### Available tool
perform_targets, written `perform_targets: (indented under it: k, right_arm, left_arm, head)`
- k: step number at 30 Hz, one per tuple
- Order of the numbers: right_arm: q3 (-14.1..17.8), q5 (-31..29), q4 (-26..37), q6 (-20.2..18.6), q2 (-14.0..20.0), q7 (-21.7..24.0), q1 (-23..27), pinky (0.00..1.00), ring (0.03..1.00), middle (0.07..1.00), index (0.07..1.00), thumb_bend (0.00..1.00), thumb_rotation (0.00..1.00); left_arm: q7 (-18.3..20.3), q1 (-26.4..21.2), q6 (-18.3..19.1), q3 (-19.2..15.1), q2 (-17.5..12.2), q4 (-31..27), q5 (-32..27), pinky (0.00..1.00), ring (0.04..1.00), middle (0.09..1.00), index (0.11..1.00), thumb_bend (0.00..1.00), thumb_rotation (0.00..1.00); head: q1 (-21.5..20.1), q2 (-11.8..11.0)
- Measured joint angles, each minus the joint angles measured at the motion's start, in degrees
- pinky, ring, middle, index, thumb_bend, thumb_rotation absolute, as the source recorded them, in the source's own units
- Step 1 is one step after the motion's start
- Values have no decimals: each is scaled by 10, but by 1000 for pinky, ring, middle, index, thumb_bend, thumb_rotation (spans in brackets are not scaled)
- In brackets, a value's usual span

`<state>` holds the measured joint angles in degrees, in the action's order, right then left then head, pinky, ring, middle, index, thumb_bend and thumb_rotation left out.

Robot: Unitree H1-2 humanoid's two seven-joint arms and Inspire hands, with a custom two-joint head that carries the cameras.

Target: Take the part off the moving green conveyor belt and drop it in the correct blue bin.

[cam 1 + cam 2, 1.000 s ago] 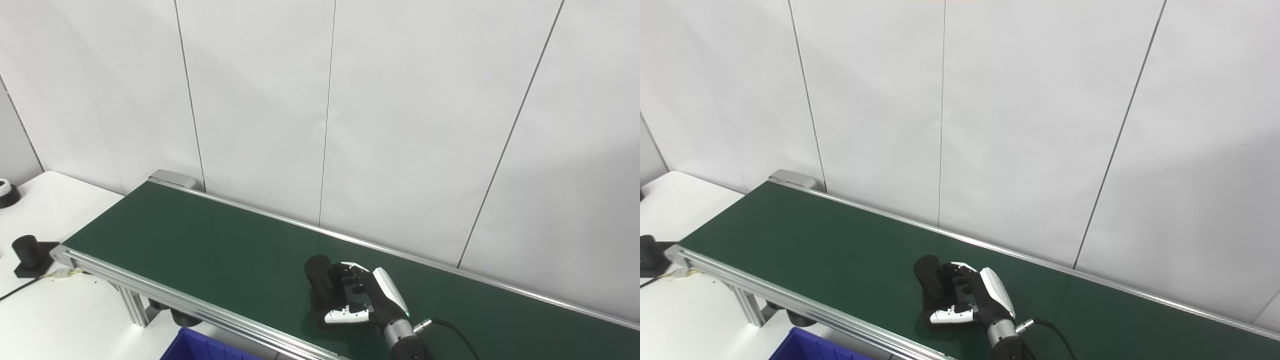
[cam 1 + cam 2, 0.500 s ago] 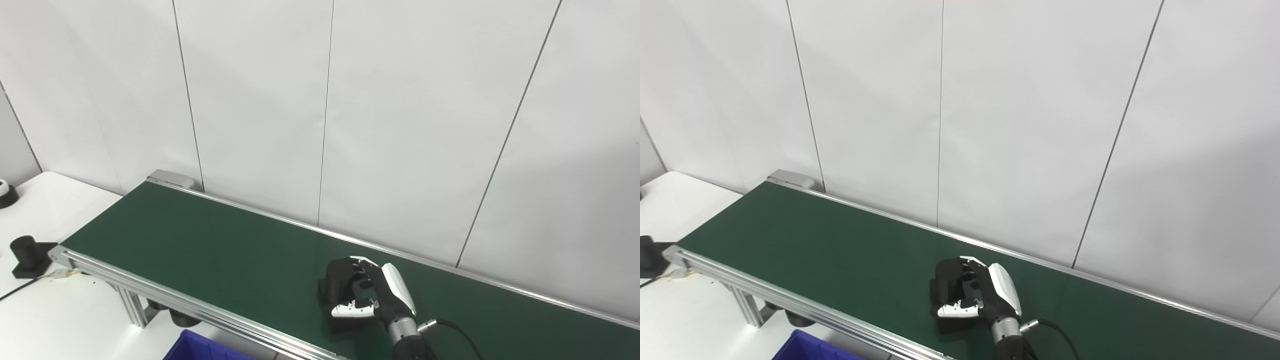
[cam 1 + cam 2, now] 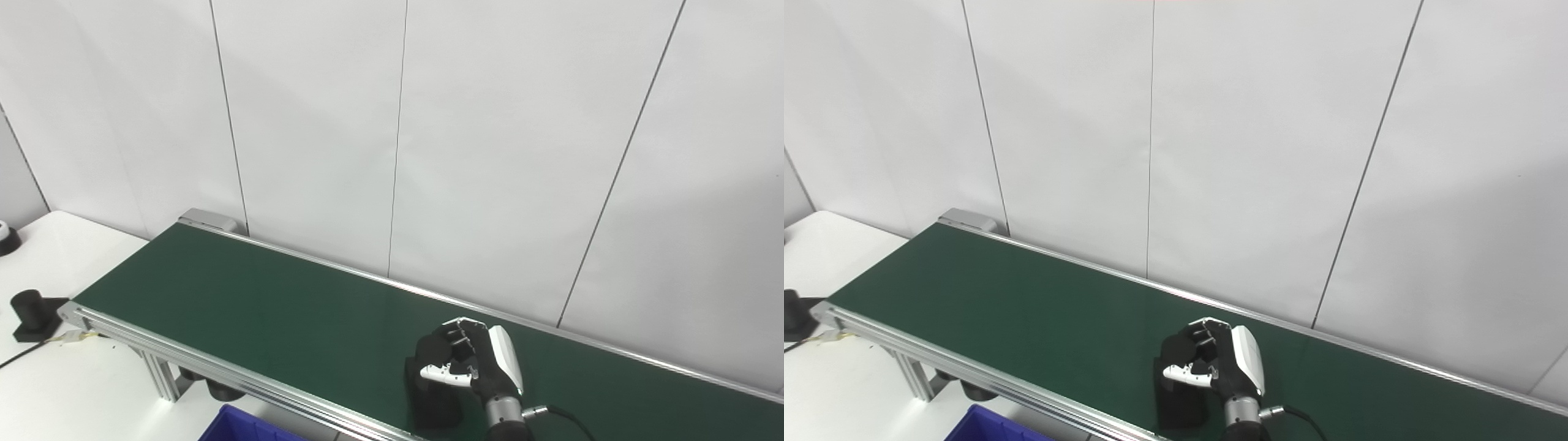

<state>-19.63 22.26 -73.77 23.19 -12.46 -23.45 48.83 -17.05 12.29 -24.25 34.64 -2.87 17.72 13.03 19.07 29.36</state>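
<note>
Since the earlier frames, the right hand (image 3: 474, 364) and the black part (image 3: 432, 392) are seen shifted toward the lower right of the frame, and the part now looks raised and tipped, with its flat base hanging low toward the near rail. The fingers (image 3: 458, 335) are curled over the part's upper cylinder and the white thumb is laid across its front, so the hand is judged to be closed on the part. Whether the base is fully clear of the green conveyor belt (image 3: 257, 306) cannot be told, since dark part and dark shadow merge. The left hand is not seen in either view.

A corner of the blue bin (image 3: 245, 425) shows at the bottom edge, left of centre, below the belt's near rail (image 3: 184, 358). A second black part (image 3: 30, 309) stands on the white desk (image 3: 67, 392) at the far left, well apart from the work.

The lift is judged to be just under way, with the carry to the bin left to do. The grip covers only the top of the part, and the heavier base hangs below it; a slip or a swing in the fingers could be caused by that. The base could also be caught on the rail if the part is carried across too low. Only one bin corner is visible, so the correct bin cannot be confirmed.
</note>
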Motion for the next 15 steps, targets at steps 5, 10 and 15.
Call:
perform_targets:
  k: [5,10,15]
  right_arm:
    - [3,-9,2,0,0,-1,-2,501,460,506,482,519,0]
    - [5,-14,3,0,0,0,-3,479,455,509,485,519,0]
    - [6,-23,4,0,0,-1,-3,482,454,508,485,519,0]
  left_arm:
    - [8,6,0,0,-3,-11,1,505,618,731,791,986,8]
    - [8,6,0,-1,-3,-12,2,495,595,707,767,973,42]
    - [6,8,0,-2,-3,-13,3,469,579,694,762,974,8]
  head:
    - [-2,3]
    - [-3,4]
    - [-8,3]
